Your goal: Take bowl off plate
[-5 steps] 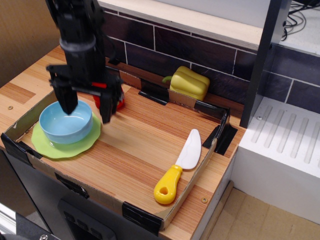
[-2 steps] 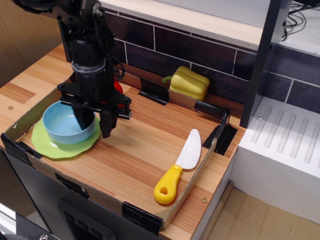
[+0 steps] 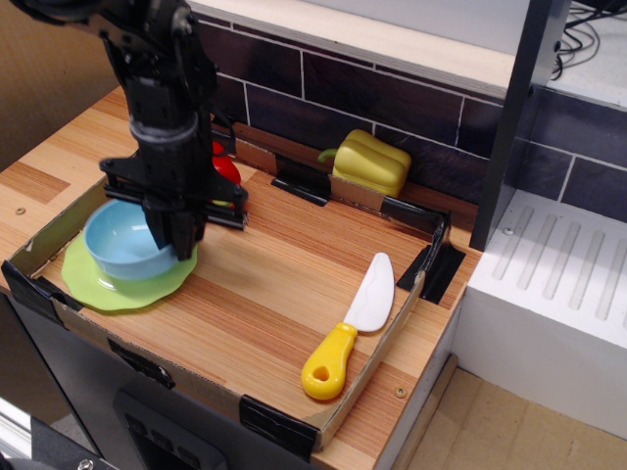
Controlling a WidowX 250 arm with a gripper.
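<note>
The light blue bowl sits on the light green scalloped plate at the left end of the cardboard-edged wooden tray. My black gripper points down over the bowl's right rim. One finger is inside the bowl and the other is outside it. The fingers stand close together, pinching the rim. The bowl rests on the plate, and the arm hides the bowl's right edge.
A red object sits behind the gripper. A yellow pepper lies at the tray's back wall. A white knife with a yellow handle lies at the right. A dark post and a white drainboard stand at the right.
The gripper came down onto the bowl's right rim. Its fingers closed from a wide gap to a narrow pinch. The bowl stays on the plate.
</note>
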